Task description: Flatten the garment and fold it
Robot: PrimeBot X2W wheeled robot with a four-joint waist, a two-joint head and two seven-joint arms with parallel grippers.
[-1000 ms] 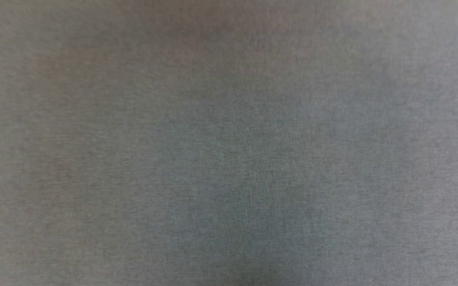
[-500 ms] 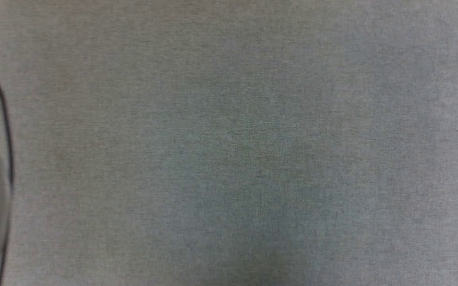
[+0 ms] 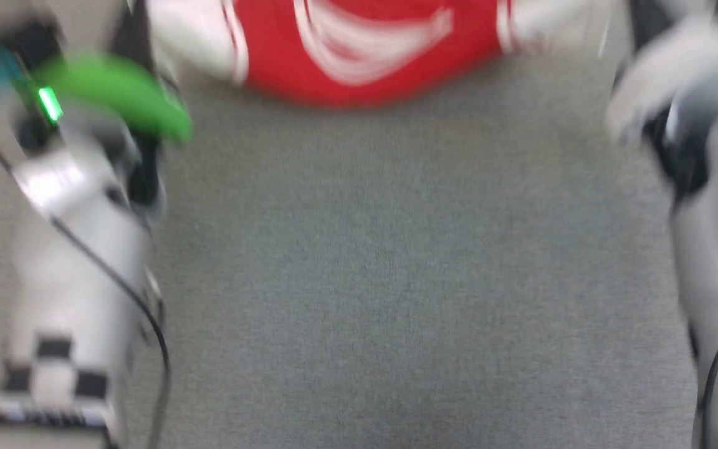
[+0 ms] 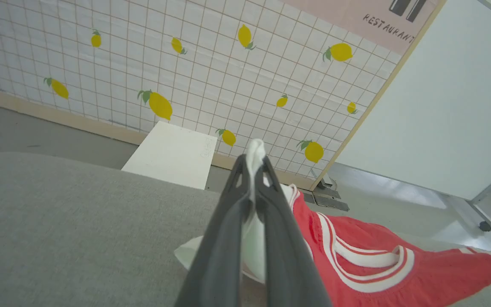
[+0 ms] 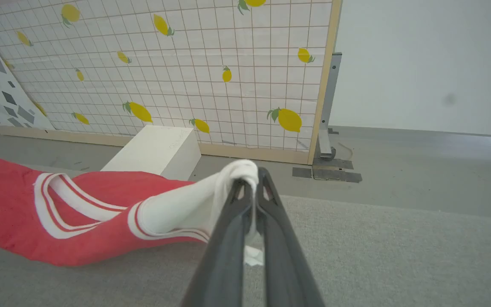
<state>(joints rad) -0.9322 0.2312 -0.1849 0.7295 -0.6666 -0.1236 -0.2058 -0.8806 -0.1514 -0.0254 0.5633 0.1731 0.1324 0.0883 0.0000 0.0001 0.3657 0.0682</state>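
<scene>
My head view is all blurred; the garment (image 3: 371, 87) is cut off at that picture's top edge, and I can't read its markings.

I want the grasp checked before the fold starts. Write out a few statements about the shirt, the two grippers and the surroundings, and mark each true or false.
1. The left gripper is shut on a white sleeve of the garment. True.
2. The right gripper hangs open above the garment. False: it is shut on the other white sleeve.
3. The garment is blue with yellow trim. False: it is red with white sleeves and red-white striped trim.
4. A white box stands in front of the lemon-patterned panel. True.
5. The garment lies folded into a neat square. False: it stretches unfolded between the two grippers, over the grey surface.
</scene>
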